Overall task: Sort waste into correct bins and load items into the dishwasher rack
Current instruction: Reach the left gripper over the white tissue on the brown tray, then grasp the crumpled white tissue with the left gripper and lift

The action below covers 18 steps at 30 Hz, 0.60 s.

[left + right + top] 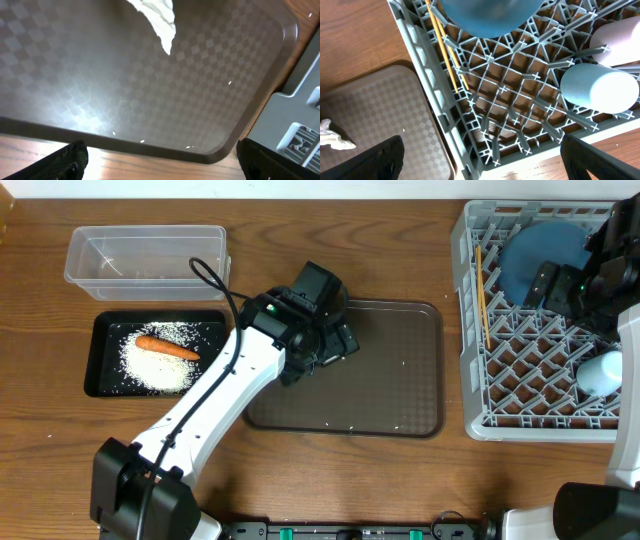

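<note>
Clear plastic comes first: the clear tub (147, 255) sits at the upper left of the top view, and I see no wrapper in it. Just below it is the black tray (105, 355), with the white rice (160, 368) heaped inside and the orange carrot (168, 348) lying on top of the rice. So I think that part of the sorting is done. Next comes my left claw (160, 152), over the left half of the brown tray (400, 380). It is spread wide, with its two dark fingers (67, 160) in the bottom corners of its own camera, and it has hold of nothing. The wrapper (157, 17) lies on the brown tray at the top of that view, well apart from my fingers. It looks white and crumpled with a pointed end, and I cannot see any print on it from here. I think it is the last bit of waste, and it needs a bin. On the right is the grey rack (470, 330). The chopsticks (482, 295) lie along its left wall, the dark blue dish (545, 255) is at its top, and the light blue cup (600, 372) lies on its side lower down. A pale round thing (620, 35) beside the cup may be the small bowl, but I cannot tell. My right claw (482, 155) hangs over the rack, wide apart and bare.
</note>
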### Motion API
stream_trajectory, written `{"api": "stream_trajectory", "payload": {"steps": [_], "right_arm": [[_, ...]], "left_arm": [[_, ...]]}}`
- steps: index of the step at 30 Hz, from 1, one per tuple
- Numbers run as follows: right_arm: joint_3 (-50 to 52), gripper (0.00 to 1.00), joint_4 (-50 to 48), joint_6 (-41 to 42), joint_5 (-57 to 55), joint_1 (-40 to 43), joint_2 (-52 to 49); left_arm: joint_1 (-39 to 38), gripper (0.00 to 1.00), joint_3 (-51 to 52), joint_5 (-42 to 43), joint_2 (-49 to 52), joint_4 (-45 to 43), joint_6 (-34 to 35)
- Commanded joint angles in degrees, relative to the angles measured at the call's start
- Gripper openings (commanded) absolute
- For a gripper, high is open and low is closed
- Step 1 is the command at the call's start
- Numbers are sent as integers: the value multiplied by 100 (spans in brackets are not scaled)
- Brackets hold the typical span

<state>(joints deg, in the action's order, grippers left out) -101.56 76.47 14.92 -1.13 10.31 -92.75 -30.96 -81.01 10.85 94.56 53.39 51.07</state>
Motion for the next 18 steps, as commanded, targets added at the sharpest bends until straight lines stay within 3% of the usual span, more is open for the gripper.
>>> {"api": "stream_trajectory", "payload": {"steps": [1,8,18], "right_arm": [[17,99,0,92,-35,17,4],[17,99,2,92,-35,17,4],[17,99,0,92,-37,17,4]], "left_arm": [[-15,98,-177,-518,79,-13,-282],[-28,98,-173,-1274,365,-122,138],[-61,98,-173,-1307,1272,-1394,509]]}}
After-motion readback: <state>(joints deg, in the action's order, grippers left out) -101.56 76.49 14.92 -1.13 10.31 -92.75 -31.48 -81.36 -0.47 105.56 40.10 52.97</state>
